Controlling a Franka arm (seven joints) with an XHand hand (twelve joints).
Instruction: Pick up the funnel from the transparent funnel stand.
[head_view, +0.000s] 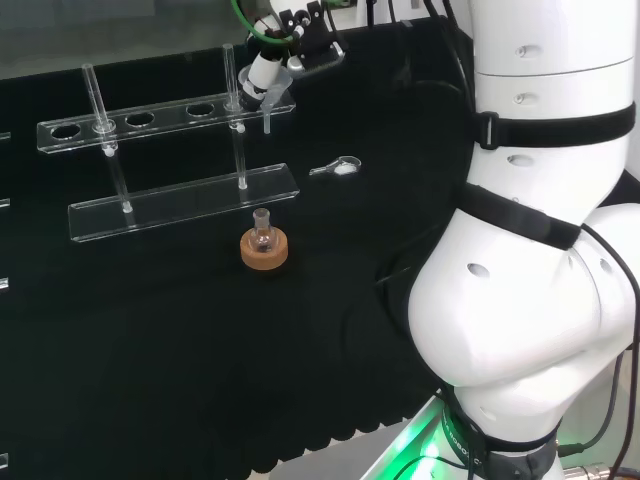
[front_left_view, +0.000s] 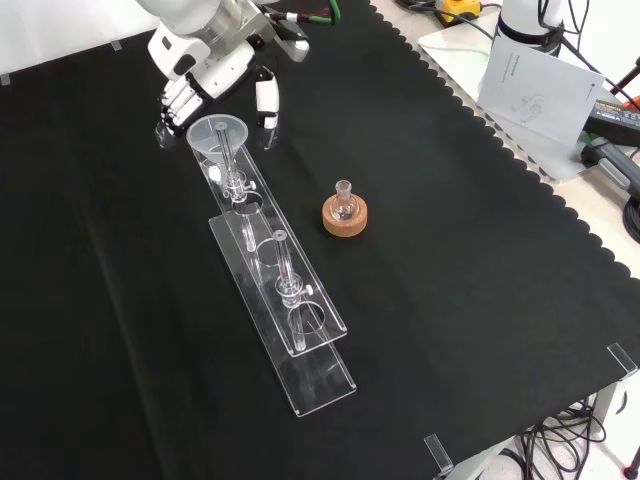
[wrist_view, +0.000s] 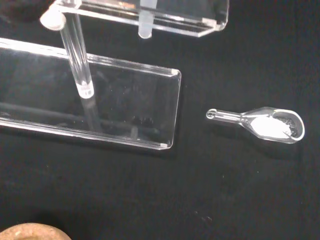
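At the stand's (front_left_view: 300, 330) far end, funnel (front_left_view: 218, 134) sitting in its hole. Hand (front_left_view: 200, 75) right behind, fingers spread open.

The setting is a laboratory used for robot trials. The surface (front_left_view: 450, 300) is covered with black cloth with a scalloped edge. Laboratory ware stands on it: a clear funnel (front_left_view: 217, 133) in a clear stand (front_left_view: 285, 300) just below the hand (front_left_view: 190, 85) in the front view, a small flask on a cork ring (front_left_view: 345, 215) near it, and a glass scoop (wrist_view: 265, 124) holding white powder. Cables (front_left_view: 625, 200) and a printed sheet (front_left_view: 535, 80) lie beyond the cloth.
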